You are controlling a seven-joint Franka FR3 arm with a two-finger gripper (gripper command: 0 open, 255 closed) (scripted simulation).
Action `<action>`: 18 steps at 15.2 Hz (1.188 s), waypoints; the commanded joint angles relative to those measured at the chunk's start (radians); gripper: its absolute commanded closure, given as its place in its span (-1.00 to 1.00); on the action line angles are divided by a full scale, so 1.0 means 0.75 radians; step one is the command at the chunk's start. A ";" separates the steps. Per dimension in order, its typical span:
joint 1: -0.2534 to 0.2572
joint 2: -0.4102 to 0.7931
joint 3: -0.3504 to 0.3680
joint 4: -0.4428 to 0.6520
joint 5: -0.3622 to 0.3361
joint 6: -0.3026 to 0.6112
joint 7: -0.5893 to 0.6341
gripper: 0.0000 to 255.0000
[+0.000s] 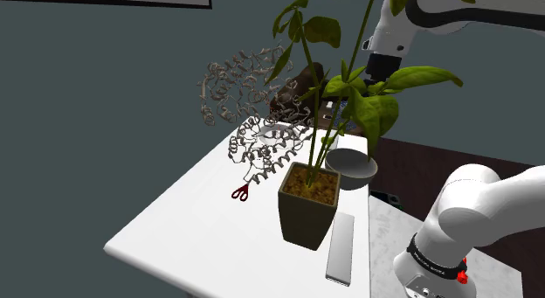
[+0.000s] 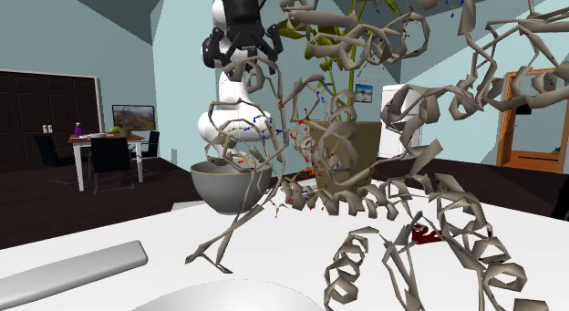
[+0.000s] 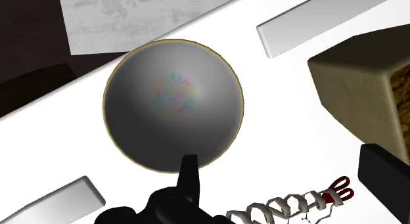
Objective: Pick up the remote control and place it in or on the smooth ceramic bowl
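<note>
- remote control: can't say which it is. Two plain grey flat slabs fit.
  - slab by the pot (image 1: 341,248) lies flat on the white table (image 1: 192,239), at the edge toward the stand and just beside the plant pot (image 1: 307,207).
  - second slab (image 3: 56,200) lies flat on the far side of the bowl from the first.
- Handling, my read: thin, stiff, light, smooth-sided. Pinch across the narrow width at mid-length. Off-centre, it'll likely tilt or twist in the grip. It sits low, so the fingertips must go nearly to the tabletop.
- bowl (image 3: 131,117): smooth grey, yellowish rim, empty, near the table edge behind the pot. Presumably brittle, so lower the slab in rather than drop it.
- gripper (image 2: 246,54): fingers spread, nothing between them. It's high over the bowl and well apart from both slabs.
- Clutter:
  - leaves (image 1: 419,78) hang close to the likely path to the pot-side slab.
  - ribbon sculpture (image 1: 266,152) and red-handled scissors (image 1: 240,193) sit further along the table.
</note>
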 commanded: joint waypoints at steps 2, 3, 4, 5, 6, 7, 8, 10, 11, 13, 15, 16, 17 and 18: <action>-0.013 -0.033 0.026 -0.059 0.008 0.031 0.048 -1.00; -0.025 -0.064 0.052 -0.117 0.018 0.061 0.096 -1.00; -0.037 -0.094 0.079 -0.173 0.029 0.090 0.144 -1.00; -0.047 -0.123 0.107 -0.228 0.042 0.119 0.192 -1.00; -0.056 -0.150 0.136 -0.281 0.055 0.148 0.241 -1.00; -0.064 -0.176 0.166 -0.332 0.071 0.176 0.290 -1.00; -0.071 -0.201 0.198 -0.382 0.088 0.205 0.338 -1.00; -0.082 -0.244 0.264 -0.477 0.127 0.262 0.438 -1.00; -0.084 -0.263 0.299 -0.521 0.148 0.290 0.488 -1.00; -0.085 -0.292 0.373 -0.606 0.197 0.350 0.590 -1.00; -0.080 -0.309 0.453 -0.682 0.252 0.412 0.695 -1.00; -0.075 -0.312 0.495 -0.717 0.282 0.445 0.748 -1.00; -0.070 -0.311 0.540 -0.750 0.314 0.480 0.802 -1.00; -0.062 -0.305 0.585 -0.781 0.347 0.516 0.857 -1.00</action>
